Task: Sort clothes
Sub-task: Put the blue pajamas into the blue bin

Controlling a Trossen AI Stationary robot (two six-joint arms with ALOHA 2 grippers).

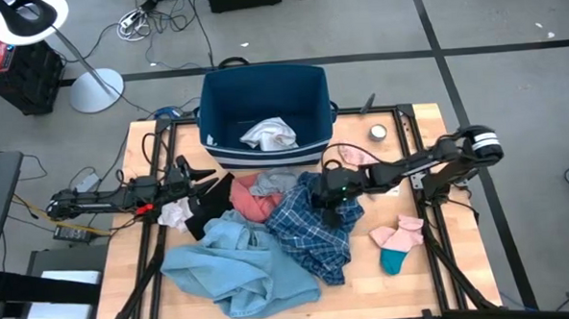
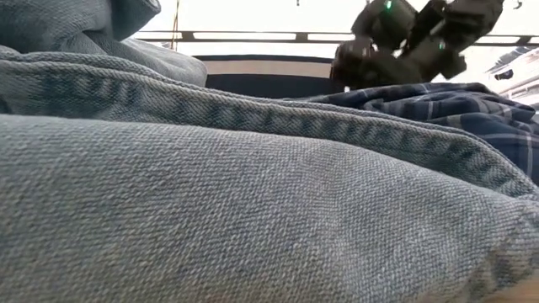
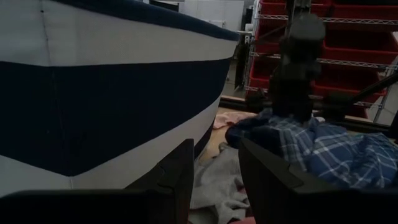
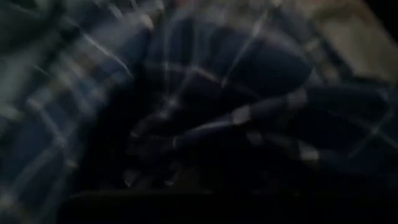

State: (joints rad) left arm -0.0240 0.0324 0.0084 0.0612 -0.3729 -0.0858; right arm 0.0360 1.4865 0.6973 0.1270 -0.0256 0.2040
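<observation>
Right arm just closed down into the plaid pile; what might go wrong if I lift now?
1. The right gripper is shut on the plaid shirt, which overlaps the light-blue garment and the coral-pink piece; lifting may drag those along.
2. The shirt looks large and bunched, so a trailing end might catch the rim of the navy bin and hang outside.
3. The left gripper, fingers open, sits at the pile's edge beside the black item; shifting cloth could snag it.

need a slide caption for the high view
Right gripper shut on the plaid shirt amid piled clothes; left gripper open beside the bin.
</observation>
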